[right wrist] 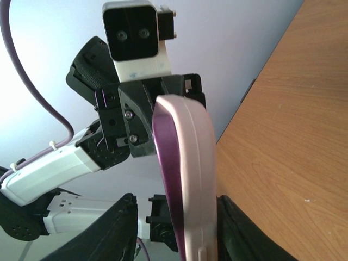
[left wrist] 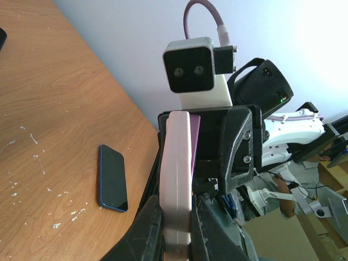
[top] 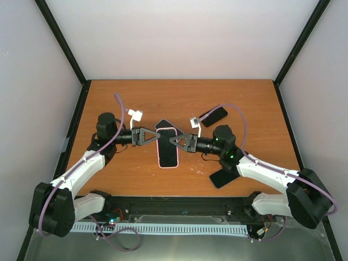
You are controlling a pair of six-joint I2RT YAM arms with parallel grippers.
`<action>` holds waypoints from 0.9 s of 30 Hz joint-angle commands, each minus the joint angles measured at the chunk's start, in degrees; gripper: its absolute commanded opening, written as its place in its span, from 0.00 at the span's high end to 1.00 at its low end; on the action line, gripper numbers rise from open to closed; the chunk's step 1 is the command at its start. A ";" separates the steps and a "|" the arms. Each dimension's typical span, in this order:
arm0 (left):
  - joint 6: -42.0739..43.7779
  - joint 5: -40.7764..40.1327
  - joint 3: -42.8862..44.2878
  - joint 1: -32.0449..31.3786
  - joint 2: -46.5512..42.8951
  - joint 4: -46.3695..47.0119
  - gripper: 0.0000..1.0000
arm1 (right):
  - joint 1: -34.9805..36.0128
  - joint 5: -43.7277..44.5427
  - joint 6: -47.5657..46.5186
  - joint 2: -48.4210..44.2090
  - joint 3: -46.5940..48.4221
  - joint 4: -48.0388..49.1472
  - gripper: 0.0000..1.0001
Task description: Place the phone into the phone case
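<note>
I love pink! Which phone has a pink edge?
The middle phone, rimmed in pink. The far phone and the near phone, both on the right, are plain dark.

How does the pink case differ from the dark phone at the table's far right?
Colour: the pink case has a pink rim; the dark phone is all dark. Contact: the case sits between the left gripper, shut on it, and the right gripper, jaws loose around it; the phone lies untouched on the table. Pose: the case runs near-to-far; the phone lies diagonal. Shared: both are flat rounded rectangles.
</note>
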 commanded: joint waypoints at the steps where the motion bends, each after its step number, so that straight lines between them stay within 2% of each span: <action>1: 2.32 1.21 2.42 -0.29 0.15 -0.52 1.00 | 0.22 2.47 -2.46 -0.43 4.40 -0.08 0.61; 5: 2.45 2.26 2.17 -0.29 0.18 -0.29 0.99 | 0.17 3.08 -3.84 -0.31 6.36 -2.67 0.52; 7: 2.32 3.06 2.13 -0.29 0.31 -0.09 1.00 | 0.17 2.41 -4.20 -0.01 7.27 -3.57 0.52; 14: 2.93 3.44 2.39 -0.29 0.26 -1.26 1.00 | 0.18 4.45 -5.69 -1.52 7.53 -5.27 0.62; 18: 5.99 2.49 3.17 -0.29 1.13 -5.67 1.00 | 0.18 5.96 -8.70 -2.67 7.45 -8.05 0.62; 19: 6.11 2.44 3.03 -0.29 1.22 -5.89 1.00 | 0.17 5.96 -9.26 -2.80 7.55 -8.59 0.67; 21: 6.52 1.80 3.14 -0.29 1.25 -7.01 1.00 | 0.18 5.45 -9.68 -2.87 7.36 -8.35 0.85; 23: 7.44 0.89 3.52 -0.29 1.40 -8.71 1.00 | 0.17 4.88 -10.76 -2.96 7.04 -7.78 0.96; 27: 7.98 -0.23 4.28 -0.30 1.95 -10.57 1.00 | 0.17 6.27 -14.17 -3.04 7.42 -11.18 0.97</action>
